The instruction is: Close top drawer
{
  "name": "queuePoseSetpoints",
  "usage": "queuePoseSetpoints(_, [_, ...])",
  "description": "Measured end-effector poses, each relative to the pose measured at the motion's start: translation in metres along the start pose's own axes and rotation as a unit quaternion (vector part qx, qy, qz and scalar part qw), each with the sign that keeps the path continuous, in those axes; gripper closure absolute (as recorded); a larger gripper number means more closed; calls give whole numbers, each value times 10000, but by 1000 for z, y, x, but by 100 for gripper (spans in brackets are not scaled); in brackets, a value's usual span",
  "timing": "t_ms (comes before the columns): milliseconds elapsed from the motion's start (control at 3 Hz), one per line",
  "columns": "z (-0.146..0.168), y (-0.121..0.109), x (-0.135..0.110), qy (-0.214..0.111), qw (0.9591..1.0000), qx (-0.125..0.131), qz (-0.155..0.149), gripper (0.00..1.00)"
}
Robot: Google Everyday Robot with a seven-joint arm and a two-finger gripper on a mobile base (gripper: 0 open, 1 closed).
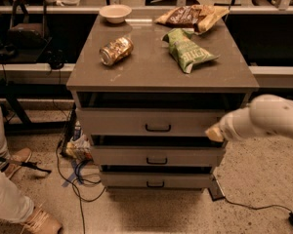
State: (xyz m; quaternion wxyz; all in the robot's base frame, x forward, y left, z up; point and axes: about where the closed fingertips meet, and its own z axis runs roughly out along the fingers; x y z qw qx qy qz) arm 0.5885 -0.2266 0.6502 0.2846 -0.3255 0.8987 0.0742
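The top drawer (151,122) is the uppermost of three in a grey-brown cabinet, with a flat front and a small dark loop handle (158,128). It stands slightly out, with a dark gap under the cabinet top. My gripper (214,132) is at the end of a white arm coming in from the right. It sits at the right end of the drawer front but no longer touches it.
On the cabinet top (161,65) lie a can (115,50), a green chip bag (188,49), a brown snack bag (188,15) and a white bowl (115,12). Two lower drawers (156,156) stand slightly out. A person's legs (7,189) and cables (78,179) are at left.
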Motion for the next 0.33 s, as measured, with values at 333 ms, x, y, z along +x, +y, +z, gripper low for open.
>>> queuePoseSetpoints(333, [-42,17,63,-93,9988,126,468,100])
